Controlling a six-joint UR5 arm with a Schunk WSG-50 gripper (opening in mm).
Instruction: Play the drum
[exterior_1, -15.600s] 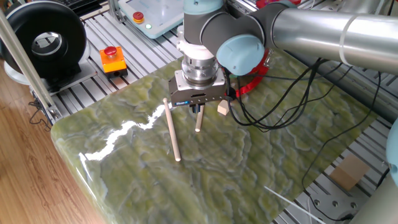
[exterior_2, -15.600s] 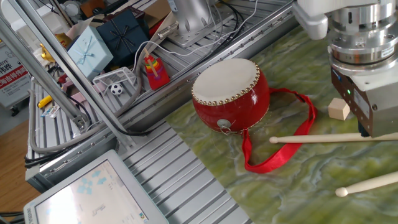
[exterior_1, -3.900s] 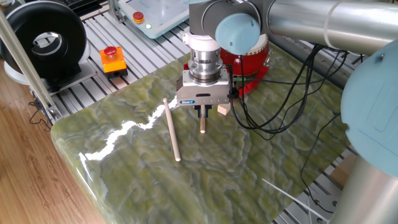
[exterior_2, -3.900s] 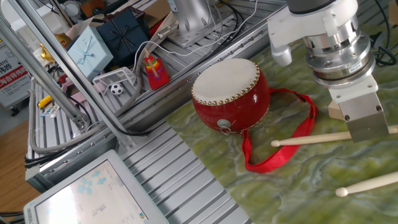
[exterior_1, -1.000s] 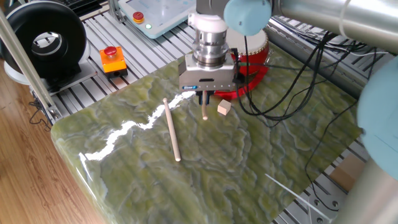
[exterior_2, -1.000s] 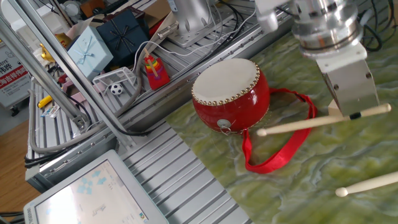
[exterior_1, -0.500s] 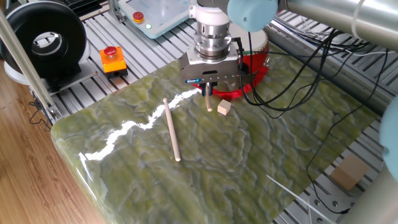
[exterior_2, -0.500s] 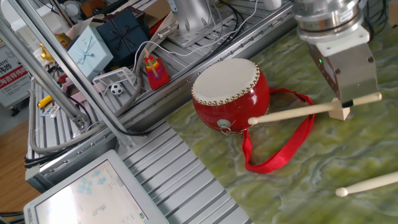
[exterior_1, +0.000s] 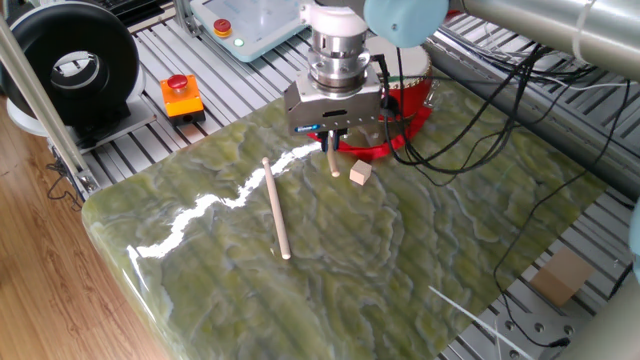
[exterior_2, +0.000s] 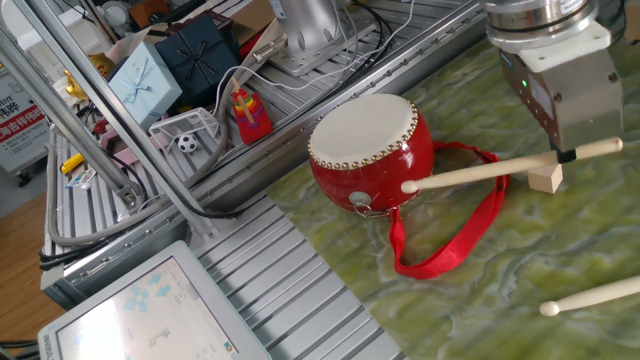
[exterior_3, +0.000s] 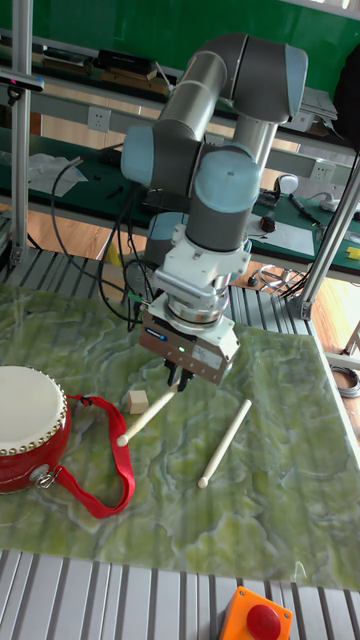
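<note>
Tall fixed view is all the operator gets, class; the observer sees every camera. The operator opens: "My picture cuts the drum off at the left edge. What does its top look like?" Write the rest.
Observer: In the other fixed view the drum shows whole. Its cream skin is bare and ringed with studs.
Operator: Does any stick show behind the gripper?
Observer: Yes. A short butt end of the held drumstick pokes out past the gripper on the side away from the drum.
Operator: Anything beyond the drum?
Observer: A small red toy stands off the table, on the metal rails.
</note>
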